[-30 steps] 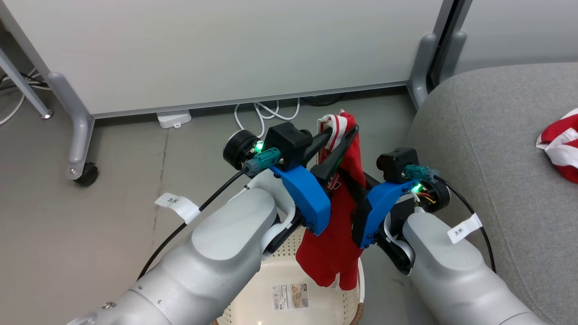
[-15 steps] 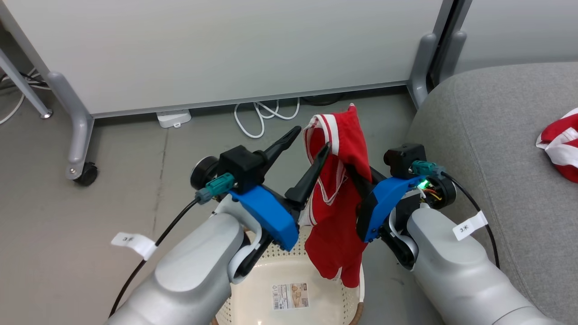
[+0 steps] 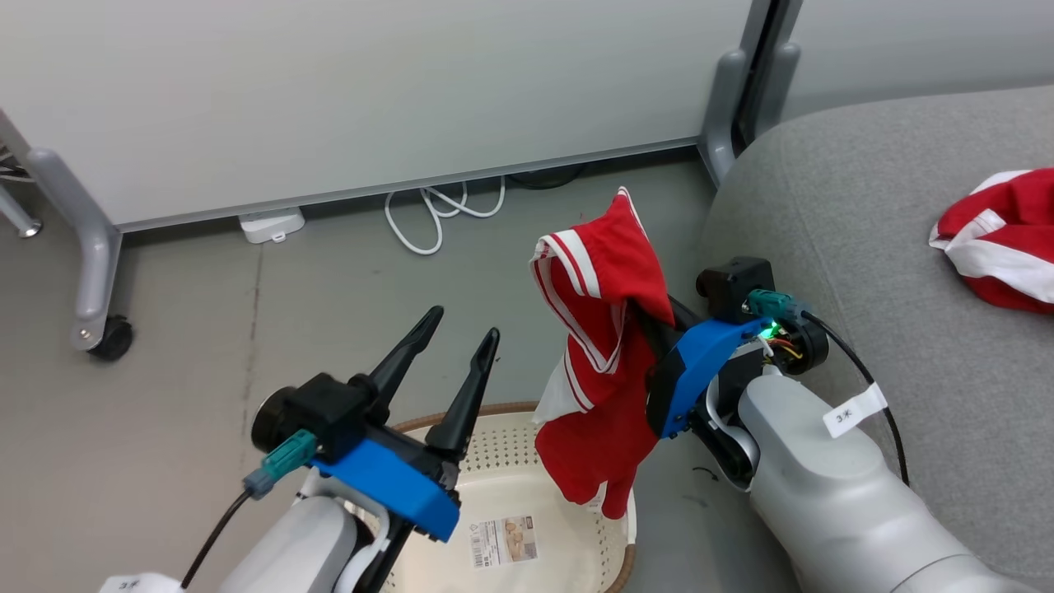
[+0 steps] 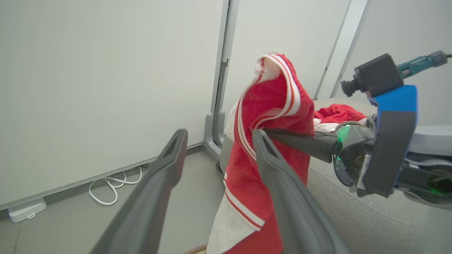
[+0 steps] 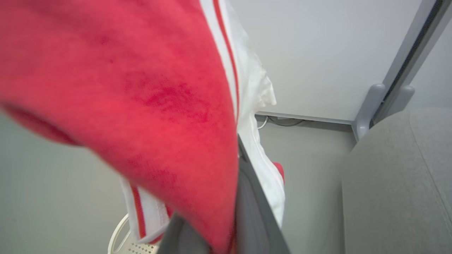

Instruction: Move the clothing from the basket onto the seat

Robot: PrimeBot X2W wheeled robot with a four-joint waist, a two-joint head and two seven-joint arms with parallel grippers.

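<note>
One red garment with white stripes (image 3: 605, 329) hangs from my right gripper (image 3: 641, 317), which is shut on it above the basket's right side. The cloth drapes over the fingertips and hides them. In the right wrist view the garment (image 5: 141, 88) covers most of the picture, with two dark fingers (image 5: 247, 197) below it. My left gripper (image 3: 462, 327) stands open and holds nothing, to the left of the garment and apart from it; its fingers (image 4: 169, 158) are clear of the hanging cloth (image 4: 272, 106). The cream basket (image 3: 461, 409) lies beneath. A second red garment (image 3: 1000, 239) rests on the grey seat (image 3: 865, 206).
A white partition on grey wheeled legs (image 3: 90, 247) stands behind, with a white cable loop (image 3: 428, 214) and a small white box (image 3: 270, 225) on the floor at its foot. A label sticker (image 3: 504, 539) lies in the basket's bottom. The seat's rounded edge is just right of my right arm.
My left gripper let go of the garment's top, opened and drew back down to the left. The garment now hangs from the right gripper alone. The camera view shifted slightly.
</note>
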